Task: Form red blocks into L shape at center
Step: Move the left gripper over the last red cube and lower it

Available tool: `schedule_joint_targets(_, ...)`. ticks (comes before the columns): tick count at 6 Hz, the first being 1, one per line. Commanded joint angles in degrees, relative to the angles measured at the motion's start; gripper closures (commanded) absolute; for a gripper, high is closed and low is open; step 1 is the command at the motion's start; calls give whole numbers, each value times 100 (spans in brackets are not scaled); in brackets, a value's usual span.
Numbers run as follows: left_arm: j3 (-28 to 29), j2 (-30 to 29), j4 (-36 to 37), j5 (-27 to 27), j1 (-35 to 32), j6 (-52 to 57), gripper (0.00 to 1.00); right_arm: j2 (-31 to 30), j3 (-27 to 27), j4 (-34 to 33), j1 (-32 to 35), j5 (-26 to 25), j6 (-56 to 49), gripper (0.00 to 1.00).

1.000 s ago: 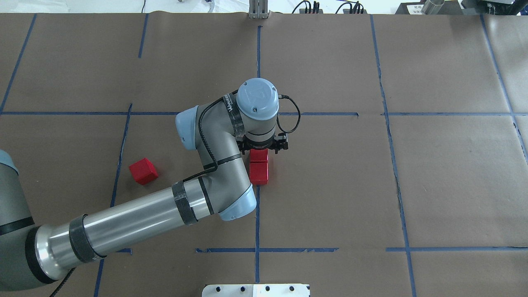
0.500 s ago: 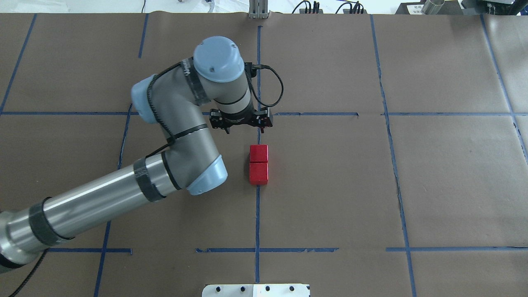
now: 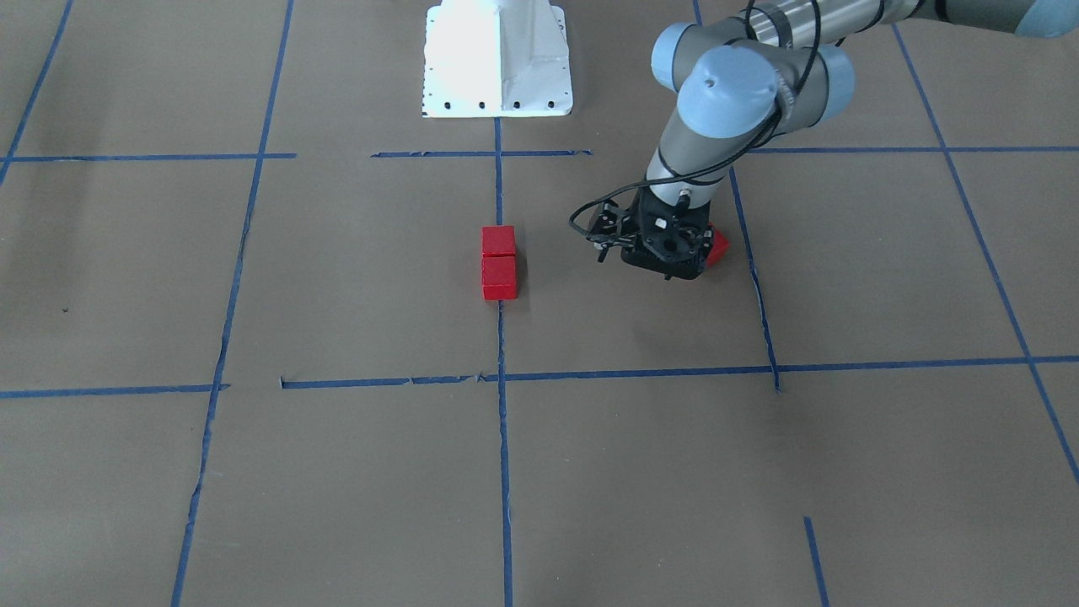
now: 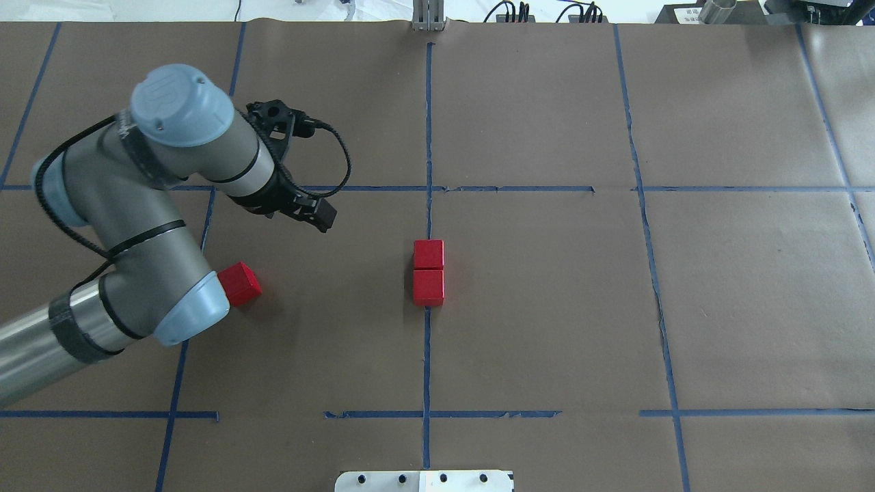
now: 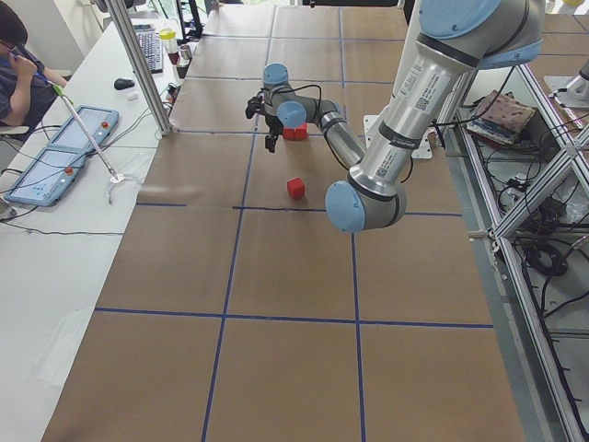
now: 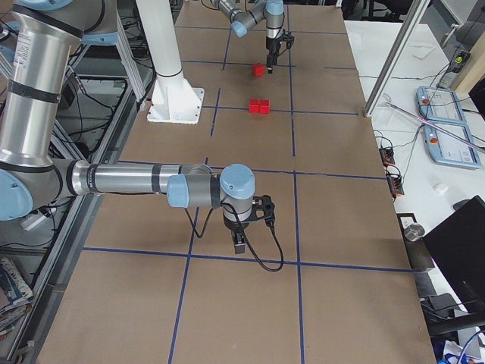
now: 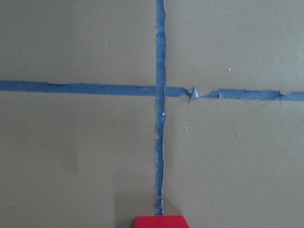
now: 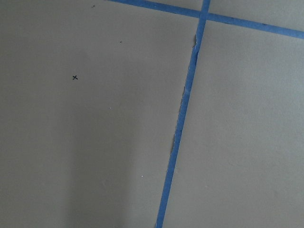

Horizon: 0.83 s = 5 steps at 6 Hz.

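A second ago the left gripper (image 4: pixel 318 216) was down at the two joined blocks (image 4: pixel 428 272). Now it has lifted and swung away, leaving them touching end to end on the tape line (image 4: pixel 426 355) in the centre square (image 4: pixel 547 301), well off to its right. That reads as two of three placed. The loose block (image 4: pixel 240 283) lies below it, to its left and nearer the robot. It is barely covered by the elbow (image 4: pixel 191 311) from overhead and half covered by the gripper from the front. Its jaws stand apart. So do those of the right gripper (image 6: pixel 238 244), seen only from the side.
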Motion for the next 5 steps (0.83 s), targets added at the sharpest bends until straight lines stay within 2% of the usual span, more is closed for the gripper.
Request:
schedule_joint_targets(1,-566,638,-3,8,-60,419,0,0,-15,0,-1,-6,-4,0)
schedule_joint_targets(2,-716,1039,6,34,-77,-240,0,0,-24,0,-1,-6,-4,0)
schedule_joint_targets(5,-787,1123,15,79,-34,-3910,0,9,-50,9,-1,-15,-4,0)
